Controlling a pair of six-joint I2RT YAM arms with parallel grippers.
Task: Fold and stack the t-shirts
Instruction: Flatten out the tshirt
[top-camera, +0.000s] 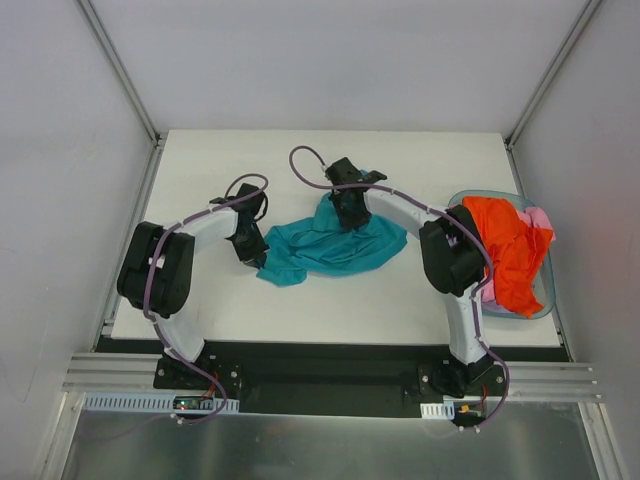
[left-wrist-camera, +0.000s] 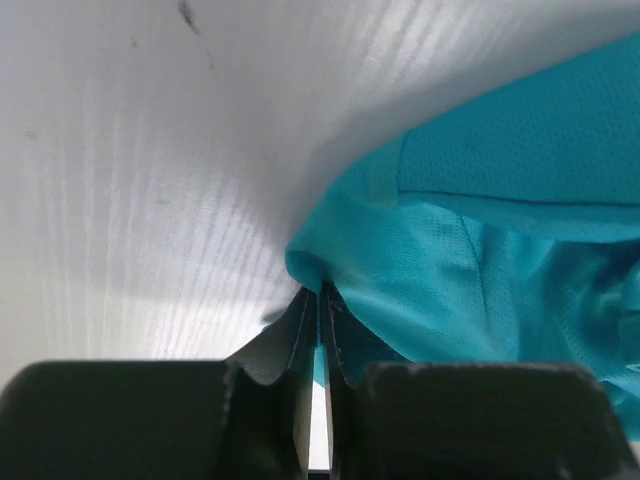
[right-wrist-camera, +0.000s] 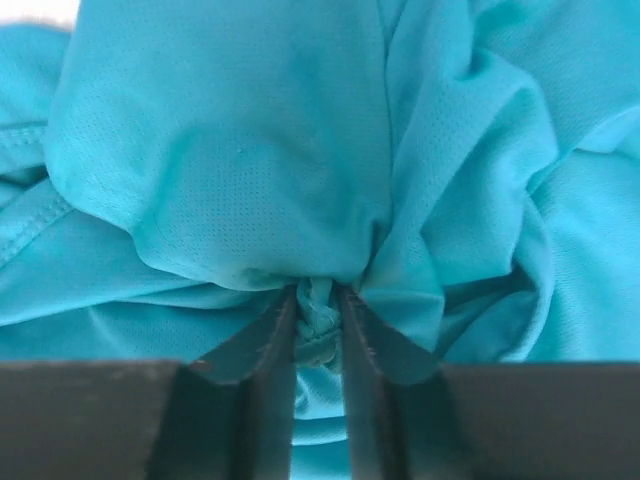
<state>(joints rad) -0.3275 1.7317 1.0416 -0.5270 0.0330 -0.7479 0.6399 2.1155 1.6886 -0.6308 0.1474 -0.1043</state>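
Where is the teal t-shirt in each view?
Top external: teal t-shirt crumpled at table centre.
Left wrist: shirt fills the right half, edge pinched in the left tool.
Right wrist: shirt fills the frame, a bunch pinched in the right tool.
Shared landmark: the two pinch points, at its left end and far edge.

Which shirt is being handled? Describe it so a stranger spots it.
Find the middle of the white table, between the arms. The crumpled teal t-shirt lies there, pinched by the left gripper and right gripper. It alone lies outside the tub holding the orange-red shirt and pink shirt.
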